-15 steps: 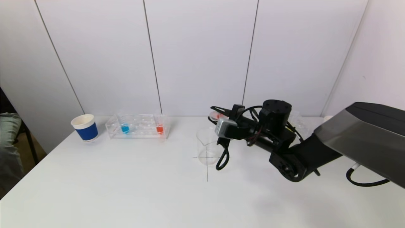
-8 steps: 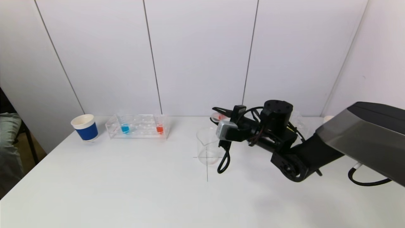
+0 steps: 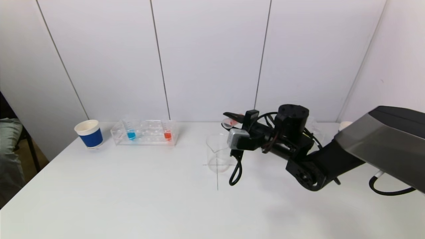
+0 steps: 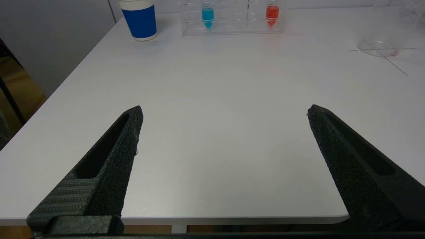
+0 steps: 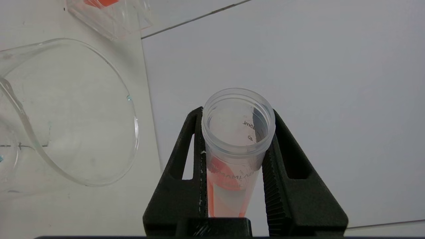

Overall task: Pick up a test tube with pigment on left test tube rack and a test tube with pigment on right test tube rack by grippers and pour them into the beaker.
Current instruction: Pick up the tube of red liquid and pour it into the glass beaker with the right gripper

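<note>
white table [image 3: 139, 199], panelled wall behind; right gripper [image 5: 237, 139] beside beaker [image 3: 217, 152], jaws clamping tilted test tube [image 5: 237, 149]; left gripper [image 4: 224, 114] high over table, jaws wide apart.

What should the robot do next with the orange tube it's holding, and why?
Probably shift the right gripper sideways until the test tube mouth is over the beaker, then tip further. The tube lies tilted beside the beaker's rim with orange pigment inside, and the beaker looks nearly empty.

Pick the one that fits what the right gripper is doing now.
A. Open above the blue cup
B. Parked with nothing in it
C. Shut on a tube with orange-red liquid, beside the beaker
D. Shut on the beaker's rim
C: the right gripper clamps the tube, orange-red liquid inside, with the beaker alongside.
</note>
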Action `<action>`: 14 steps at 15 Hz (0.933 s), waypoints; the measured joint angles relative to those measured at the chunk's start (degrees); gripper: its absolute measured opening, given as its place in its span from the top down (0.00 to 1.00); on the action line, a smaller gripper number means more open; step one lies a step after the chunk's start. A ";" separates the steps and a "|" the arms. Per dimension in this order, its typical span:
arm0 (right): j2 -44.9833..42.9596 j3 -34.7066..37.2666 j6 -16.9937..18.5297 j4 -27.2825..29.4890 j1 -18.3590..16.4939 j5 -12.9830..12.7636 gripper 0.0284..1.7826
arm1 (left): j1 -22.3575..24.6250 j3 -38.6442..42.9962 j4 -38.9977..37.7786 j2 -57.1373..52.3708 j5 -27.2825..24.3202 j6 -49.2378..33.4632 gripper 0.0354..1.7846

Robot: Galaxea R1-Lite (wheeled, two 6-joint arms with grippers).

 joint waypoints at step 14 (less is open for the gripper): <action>1.30 -0.93 -7.13 1.77 0.74 -3.78 0.72 | 0.00 0.00 -0.07 0.00 -0.02 0.00 0.03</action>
